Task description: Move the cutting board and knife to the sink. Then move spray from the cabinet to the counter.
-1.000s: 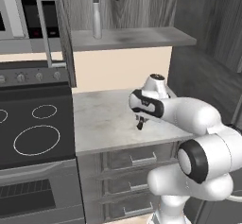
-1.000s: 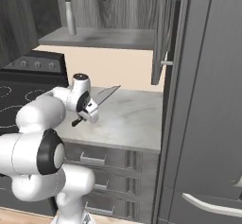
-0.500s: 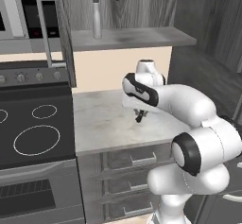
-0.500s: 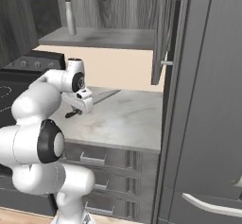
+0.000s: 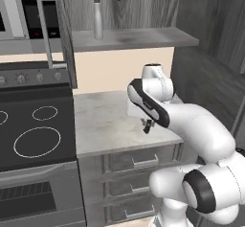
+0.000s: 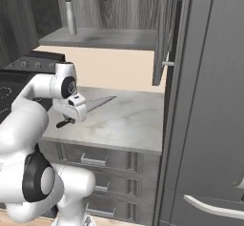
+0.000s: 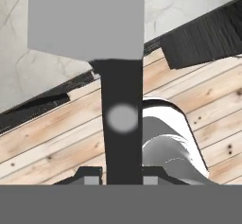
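My gripper (image 6: 75, 111) is shut on the knife (image 6: 101, 100) just above the marble counter (image 6: 128, 120). Its grey blade points right and its black handle (image 5: 147, 125) sticks out below the hand. In the hand view the black handle (image 7: 123, 124) runs up between my fingertips (image 7: 90, 173) to the grey blade (image 7: 85, 20). The spray (image 5: 97, 13) stands upright on the shelf of the open cabinet (image 5: 139, 38); the spray (image 6: 71, 11) is at the shelf's left end, well above my gripper. The cutting board and the sink are out of view.
A black stove (image 5: 33, 135) adjoins the counter on the left. The cabinet's open doors (image 5: 62, 34) (image 6: 164, 34) hang at either side of the shelf. A tall dark fridge panel (image 6: 209, 101) closes the right side. Grey drawers (image 5: 139, 161) sit under the counter.
The arm has swung round to the left and the hand has turned, carrying the knife slightly left above the counter. The grip on the knife is unchanged.
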Available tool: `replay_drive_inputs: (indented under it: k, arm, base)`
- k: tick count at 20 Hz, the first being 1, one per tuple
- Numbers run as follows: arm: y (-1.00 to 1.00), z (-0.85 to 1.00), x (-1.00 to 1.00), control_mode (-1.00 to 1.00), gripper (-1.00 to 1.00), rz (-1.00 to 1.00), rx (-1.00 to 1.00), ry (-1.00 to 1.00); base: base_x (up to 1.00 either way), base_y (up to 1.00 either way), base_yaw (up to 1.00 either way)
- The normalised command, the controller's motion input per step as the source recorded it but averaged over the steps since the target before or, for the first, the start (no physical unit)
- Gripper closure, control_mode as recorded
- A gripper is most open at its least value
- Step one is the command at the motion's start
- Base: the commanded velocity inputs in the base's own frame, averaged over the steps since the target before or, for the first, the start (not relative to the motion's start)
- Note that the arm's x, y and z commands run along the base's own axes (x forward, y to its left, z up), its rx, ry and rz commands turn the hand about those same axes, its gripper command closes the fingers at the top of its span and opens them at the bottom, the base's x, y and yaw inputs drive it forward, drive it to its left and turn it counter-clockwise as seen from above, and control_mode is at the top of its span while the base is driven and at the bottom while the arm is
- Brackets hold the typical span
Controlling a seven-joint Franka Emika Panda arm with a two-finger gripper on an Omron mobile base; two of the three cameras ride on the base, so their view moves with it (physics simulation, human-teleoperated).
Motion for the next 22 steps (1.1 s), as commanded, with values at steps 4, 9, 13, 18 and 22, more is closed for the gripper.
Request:
replay_drive_inputs:
  k: [4, 9, 13, 18, 22]
  arm:
    - [-0.19, 0.0, -0.34, -1.0, 1.0, 0.04, 0.02, 0.0]
    - [-0.05, 0.0, 0.0, -1.0, 1.0, 0.0, 0.0, 0.04]
    - [0.01, 0.0, -0.05, -1.0, 1.0, -0.02, 0.0, 0.0]
    - [0.04, 0.0, -0.14, 1.0, 1.0, 0.0, 0.0, 0.0]
    - [0.0, 0.0, 0.0, 1.0, 1.0, 0.0, 0.0, 0.0]
  base:
    - [0.0, 0.0, 0.0]
    - [0.0, 0.0, 0.0]
    - [0.0, 0.0, 0.0]
    - [-0.41, 0.22, 0.0]
    - [-0.79, 0.3, 0.08]
